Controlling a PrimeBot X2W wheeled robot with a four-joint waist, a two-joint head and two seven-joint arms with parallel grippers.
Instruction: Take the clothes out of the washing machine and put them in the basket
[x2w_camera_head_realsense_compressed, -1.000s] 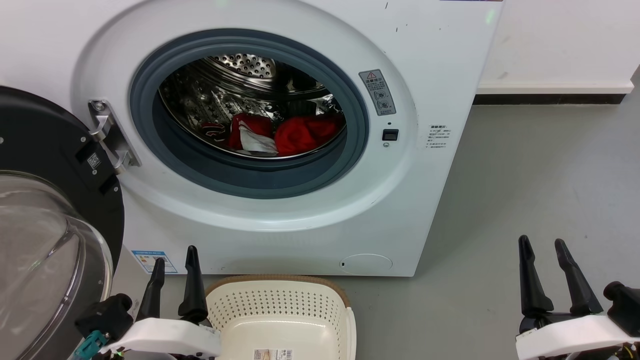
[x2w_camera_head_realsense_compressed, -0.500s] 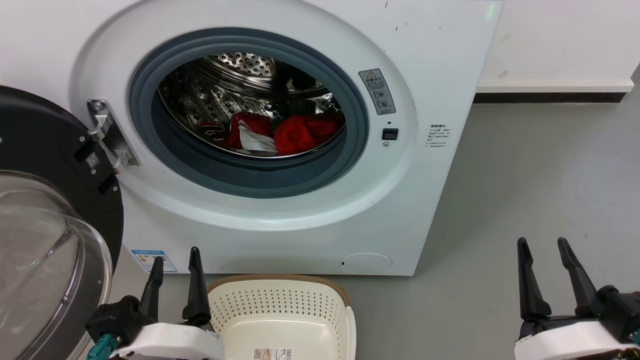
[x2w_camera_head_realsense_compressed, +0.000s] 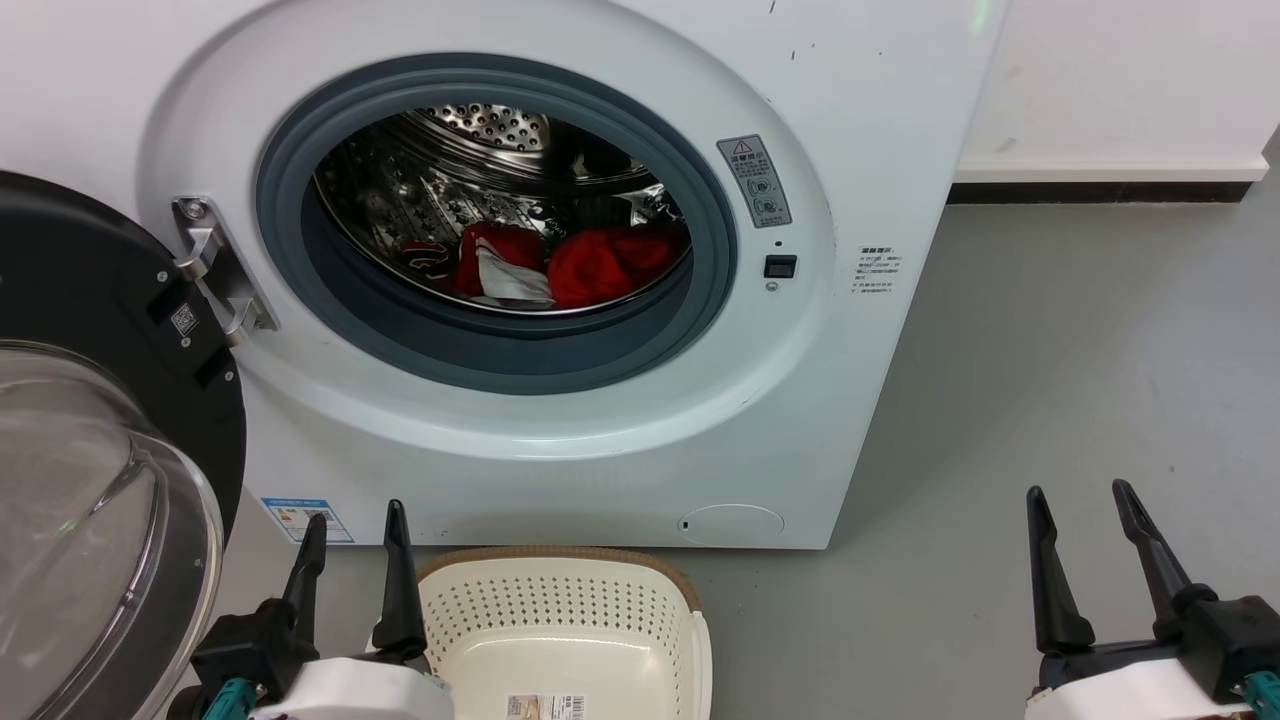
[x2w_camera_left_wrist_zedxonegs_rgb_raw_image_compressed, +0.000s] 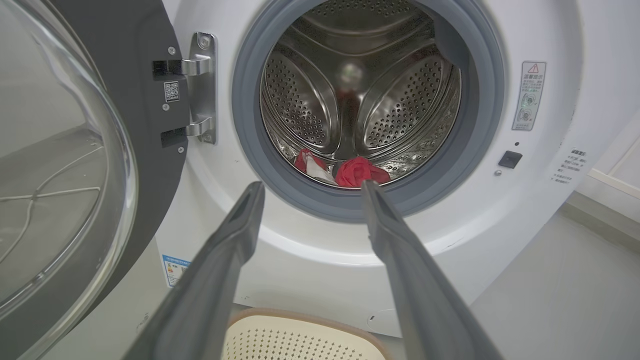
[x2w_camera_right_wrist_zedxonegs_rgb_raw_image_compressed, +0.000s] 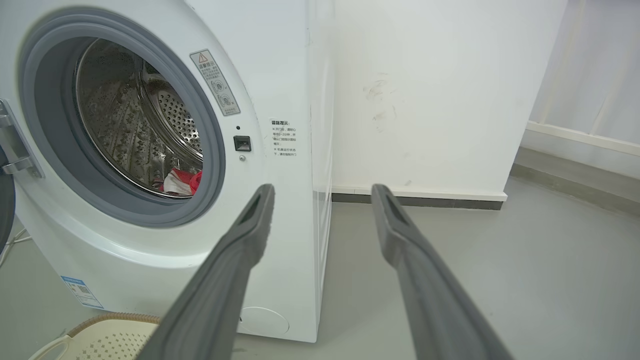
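Red clothes (x2w_camera_head_realsense_compressed: 590, 268) lie heaped at the bottom of the perforated steel drum (x2w_camera_head_realsense_compressed: 450, 190) of the white front-loading washing machine (x2w_camera_head_realsense_compressed: 860, 120), behind its grey rubber ring (x2w_camera_head_realsense_compressed: 285, 240). A white patch among them is perhaps jersey trim, though it is too small to be sure. The black-rimmed glass door (x2w_camera_head_realsense_compressed: 90, 480) stands swung open at the left. The cream perforated basket (x2w_camera_head_realsense_compressed: 560, 610) with its brown rim sits on the grey floor (x2w_camera_head_realsense_compressed: 1050, 330), just in front of the machine. The left gripper (x2w_camera_head_realsense_compressed: 355, 515) hovers beside the basket's left edge and the right gripper (x2w_camera_head_realsense_compressed: 1078, 490) is well to the right over the floor, both with fingers spread apart, clear of the clothes. The left wrist view looks straight into the drum at its raised ribs and takes in the steel door hinge (x2w_camera_left_wrist_zedxonegs_rgb_raw_image_compressed: 200, 87). The right wrist view catches the machine's right side panel and the white wall (x2w_camera_right_wrist_zedxonegs_rgb_raw_image_compressed: 425, 100) beyond.
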